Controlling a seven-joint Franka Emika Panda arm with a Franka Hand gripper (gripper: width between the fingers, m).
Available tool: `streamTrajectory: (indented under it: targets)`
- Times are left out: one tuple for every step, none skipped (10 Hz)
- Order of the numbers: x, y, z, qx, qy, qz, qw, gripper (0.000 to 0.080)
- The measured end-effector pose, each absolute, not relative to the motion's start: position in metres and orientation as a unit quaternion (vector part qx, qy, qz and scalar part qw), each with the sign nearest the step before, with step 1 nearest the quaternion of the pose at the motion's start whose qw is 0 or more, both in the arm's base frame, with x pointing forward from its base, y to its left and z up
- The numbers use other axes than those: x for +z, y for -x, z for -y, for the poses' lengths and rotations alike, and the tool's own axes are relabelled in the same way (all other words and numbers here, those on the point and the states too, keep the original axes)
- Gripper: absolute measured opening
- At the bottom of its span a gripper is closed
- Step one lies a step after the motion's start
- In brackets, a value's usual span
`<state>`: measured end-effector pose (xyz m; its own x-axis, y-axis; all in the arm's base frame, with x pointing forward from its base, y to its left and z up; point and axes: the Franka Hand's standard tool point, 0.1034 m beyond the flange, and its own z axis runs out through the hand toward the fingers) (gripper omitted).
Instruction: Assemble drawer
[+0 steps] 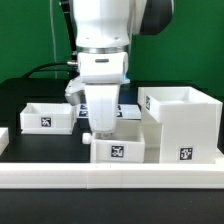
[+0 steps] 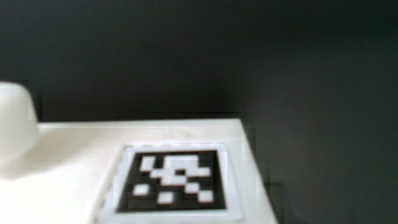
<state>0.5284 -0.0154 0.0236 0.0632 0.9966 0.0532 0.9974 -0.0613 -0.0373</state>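
The robot's hand (image 1: 100, 122) hangs low over the middle tray (image 1: 130, 150) on the black bench (image 1: 20, 95). It is probably there to grip the tray's rim and carry it to the housing (image 1: 185, 125), which stands just beside the hand on the exterior view's right. Whether the hand is spread or pinching the rim cannot be told, since the wrist view is blurred; a second tray (image 1: 45, 118) sits on the hand's other side, awaiting its turn.

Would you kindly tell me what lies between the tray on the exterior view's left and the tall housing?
The exterior view shows a second tray between the left tray and the tall housing, with the gripper hanging over it.
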Motion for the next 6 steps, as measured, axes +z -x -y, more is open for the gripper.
streamTrajectory:
  targets:
    - [0.0230,-0.5304,0.0116,-0.008,0.725,0.688,0.032,0.0042]
    - [0.0218,-0.5297,0.0139,-0.007,0.727,0.686,0.033,0.0042]
    - [0.0214,-0.5294,0.0148,-0.007,0.728,0.685,0.033,0.0042]
    - [0.0208,-0.5290,0.0149,-0.007,0.728,0.685,0.033,0.0042]
    - [0.0204,-0.5288,0.0148,-0.006,0.728,0.685,0.034,0.0042]
    - [0.0196,-0.5284,0.0140,-0.006,0.729,0.683,0.035,0.0042]
